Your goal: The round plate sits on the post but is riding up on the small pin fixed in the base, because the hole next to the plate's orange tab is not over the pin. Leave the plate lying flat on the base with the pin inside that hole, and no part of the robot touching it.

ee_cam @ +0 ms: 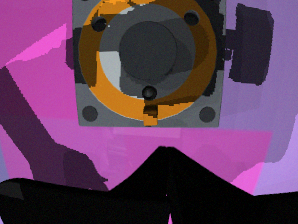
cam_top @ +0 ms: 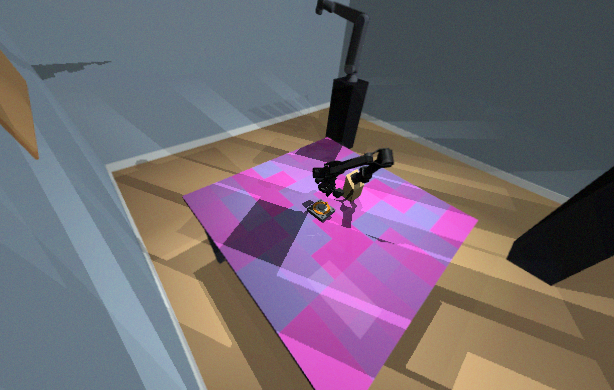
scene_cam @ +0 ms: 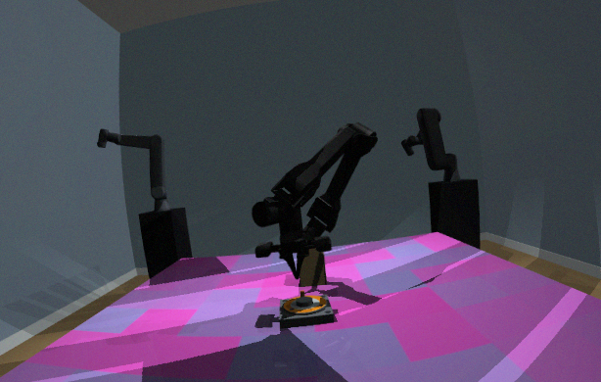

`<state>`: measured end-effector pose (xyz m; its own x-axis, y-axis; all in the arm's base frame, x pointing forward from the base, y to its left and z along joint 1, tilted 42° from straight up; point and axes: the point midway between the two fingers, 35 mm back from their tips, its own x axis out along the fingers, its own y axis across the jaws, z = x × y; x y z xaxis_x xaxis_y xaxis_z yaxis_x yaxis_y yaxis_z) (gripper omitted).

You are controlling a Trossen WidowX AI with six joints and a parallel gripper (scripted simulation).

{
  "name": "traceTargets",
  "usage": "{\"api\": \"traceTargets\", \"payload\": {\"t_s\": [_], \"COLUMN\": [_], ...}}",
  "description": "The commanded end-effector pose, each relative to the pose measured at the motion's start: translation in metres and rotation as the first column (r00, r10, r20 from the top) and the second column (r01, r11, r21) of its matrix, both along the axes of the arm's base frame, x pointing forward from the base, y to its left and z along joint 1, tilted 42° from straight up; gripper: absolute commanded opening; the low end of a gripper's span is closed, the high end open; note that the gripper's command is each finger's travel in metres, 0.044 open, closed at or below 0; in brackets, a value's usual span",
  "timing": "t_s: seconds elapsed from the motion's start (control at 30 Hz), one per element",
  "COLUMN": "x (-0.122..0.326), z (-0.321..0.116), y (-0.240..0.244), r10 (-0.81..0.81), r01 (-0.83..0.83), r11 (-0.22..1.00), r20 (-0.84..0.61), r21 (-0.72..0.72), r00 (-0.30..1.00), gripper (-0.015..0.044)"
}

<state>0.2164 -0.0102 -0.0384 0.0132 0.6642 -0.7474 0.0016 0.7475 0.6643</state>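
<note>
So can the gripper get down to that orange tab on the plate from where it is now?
Probably yes. The shut gripper hangs just above and beside the base, with the orange tab on the plate's near edge facing it and nothing visible between them.

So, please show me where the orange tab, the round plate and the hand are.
orange tab (ee_cam: pixel 150 120): wrist view, its outer end.
round plate (ee_cam: pixel 107 90): wrist view, orange ring, left part.
hand (scene_cam: pixel 298 277): exterior view, tips of the shut fingers.

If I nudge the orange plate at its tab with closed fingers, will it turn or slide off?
The plate probably turns rather than slides, since the post fills its centre. It looks stiff, so it shouldn't flex. The tab is small; the shut gripper might slip off.
</note>
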Motion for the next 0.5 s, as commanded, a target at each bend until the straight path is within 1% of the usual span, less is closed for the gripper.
{"api": "traceTargets", "payload": {"t_s": [0.0,0.03,0.47], "x": [-0.0002,-0.0004,-0.0004], "z": [0.0084,0.0018,0.0018], "y": [-0.0071,-0.0017,-0.0017], "r10": [0.007,-0.001,-0.001], "r01": [-0.007,0.001,0.001], "r11": [1.000,1.000,1.000], "r20": [0.014,0.001,0.001], "r21": [-0.008,-0.001,-0.001], "r00": [1.000,1.000,1.000], "gripper": [0.0000,0.0000,0.0000]}}
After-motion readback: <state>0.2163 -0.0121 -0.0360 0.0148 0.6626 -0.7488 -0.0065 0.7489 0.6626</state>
